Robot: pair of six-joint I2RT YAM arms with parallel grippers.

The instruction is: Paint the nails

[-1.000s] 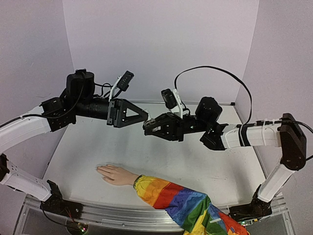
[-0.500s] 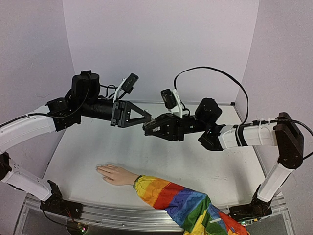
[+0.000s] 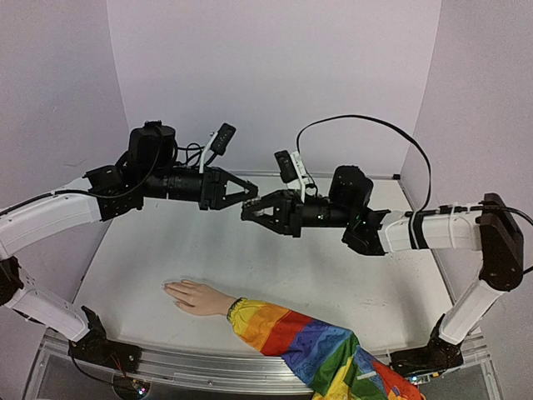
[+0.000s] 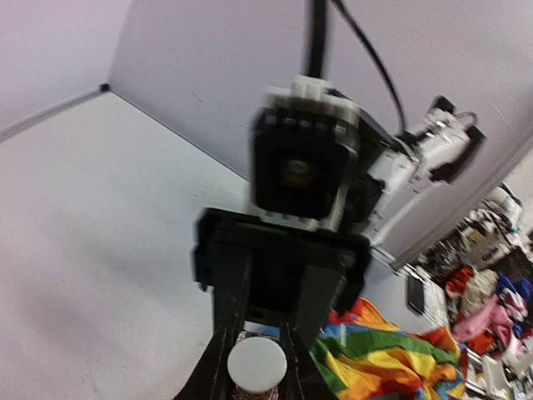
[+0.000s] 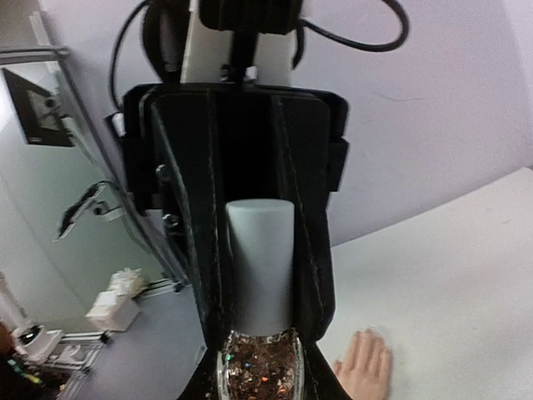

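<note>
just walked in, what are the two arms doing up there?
The right gripper holds a small clear bottle of glitter polish in mid-air above the white table. The left gripper has its fingers clamped on the bottle's pale grey cap, which is on the bottle. It looks set to unscrew it. The pale peach mannequin hand with the rainbow-striped sleeve lies flat near the front edge, its nails not yet being painted.
</note>
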